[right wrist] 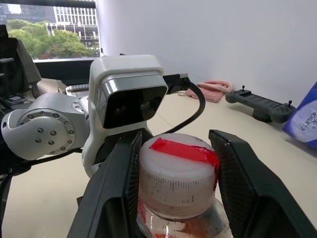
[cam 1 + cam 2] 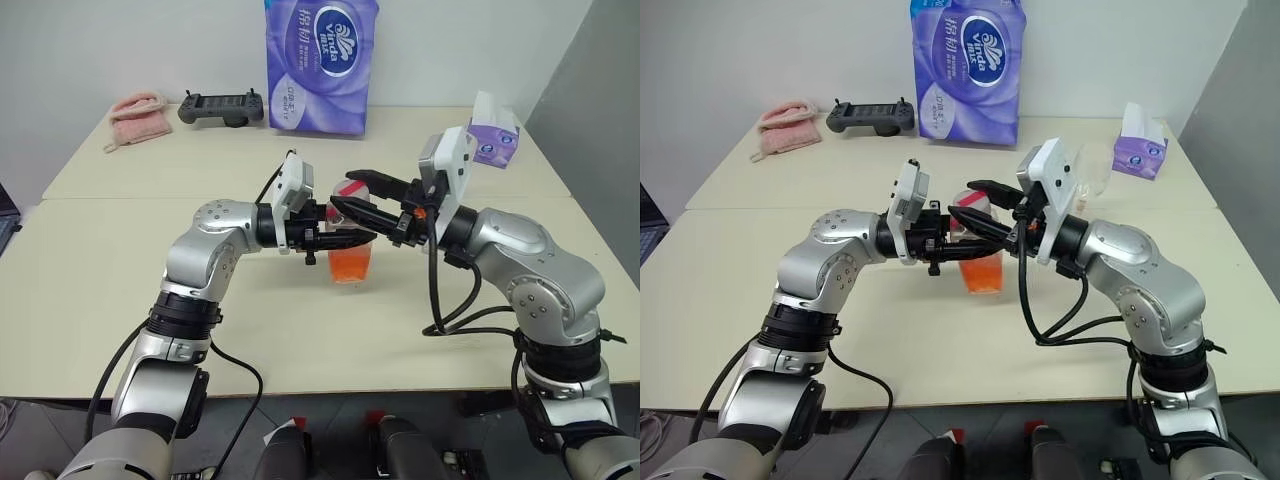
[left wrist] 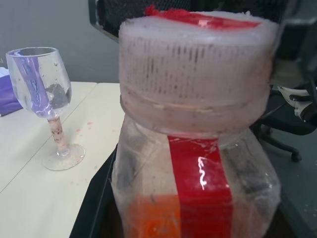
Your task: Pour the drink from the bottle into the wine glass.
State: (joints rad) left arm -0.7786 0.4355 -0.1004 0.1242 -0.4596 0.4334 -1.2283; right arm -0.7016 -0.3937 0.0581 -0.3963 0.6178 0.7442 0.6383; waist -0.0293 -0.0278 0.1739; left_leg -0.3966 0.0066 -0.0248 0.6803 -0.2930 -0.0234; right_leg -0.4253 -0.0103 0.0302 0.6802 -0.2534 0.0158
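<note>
Left gripper (image 2: 335, 238) clamps the bottle (image 2: 351, 258) body; right gripper (image 1: 176, 163) brackets the cap (image 1: 177, 171) – contact at nine o'clock, three unclear – thin plastic, likely crushable.

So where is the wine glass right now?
The wine glass stands on the table toward the far right, just left of the small purple tissue box and behind the right gripper.

An office-like test room: pale tables (image 2: 120, 300) against a bare wall, office chair (image 3: 282, 134), city window (image 1: 54, 29).
</note>
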